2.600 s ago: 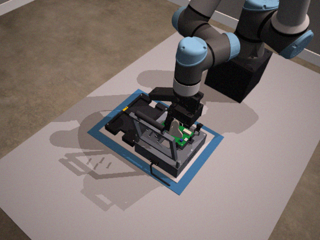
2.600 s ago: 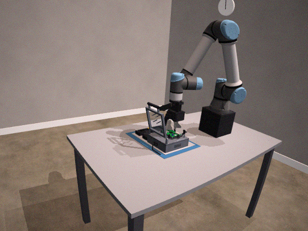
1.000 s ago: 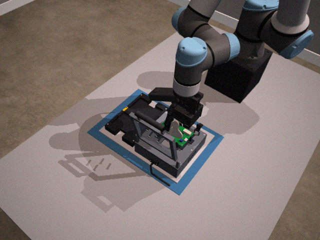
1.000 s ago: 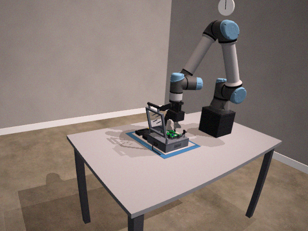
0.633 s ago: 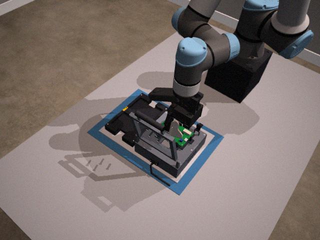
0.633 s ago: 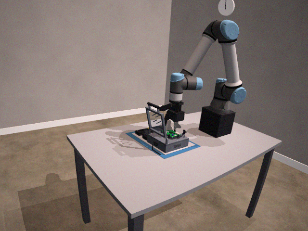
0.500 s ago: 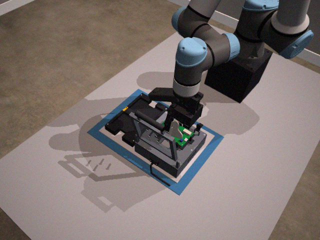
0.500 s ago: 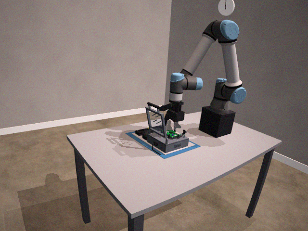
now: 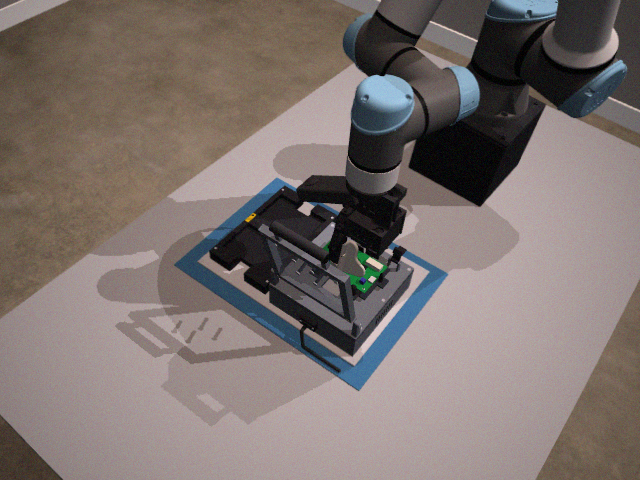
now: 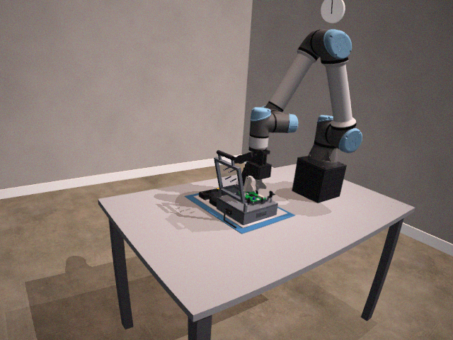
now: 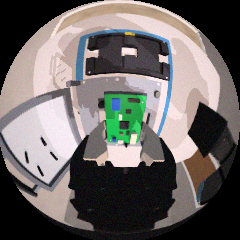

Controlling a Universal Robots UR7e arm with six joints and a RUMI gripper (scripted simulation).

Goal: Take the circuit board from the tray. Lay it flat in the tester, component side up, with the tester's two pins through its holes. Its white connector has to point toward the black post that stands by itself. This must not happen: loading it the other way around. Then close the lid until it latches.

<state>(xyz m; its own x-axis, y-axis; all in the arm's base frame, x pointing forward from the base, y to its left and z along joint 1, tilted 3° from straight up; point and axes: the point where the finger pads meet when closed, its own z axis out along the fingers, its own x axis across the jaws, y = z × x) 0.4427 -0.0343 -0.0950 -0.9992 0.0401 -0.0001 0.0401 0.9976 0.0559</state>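
My gripper (image 9: 356,258) is shut on the green circuit board (image 9: 366,273) and holds it down at the bed of the grey tester (image 9: 341,302). In the wrist view the board (image 11: 124,119) sits between my two fingers, component side up, over the tester's bed. Its white connector (image 9: 375,264) points toward the black post (image 9: 399,254) at the tester's far corner. The tester's lid (image 9: 305,268) stands open and upright on the left of my gripper. The black tray (image 9: 263,227) lies behind the tester and holds no board. The tester's pins are hidden.
A blue-bordered mat (image 9: 310,281) lies under the tray and tester. A black lever (image 9: 315,346) sticks out from the tester's front. The arm's black base block (image 9: 475,149) stands at the back right.
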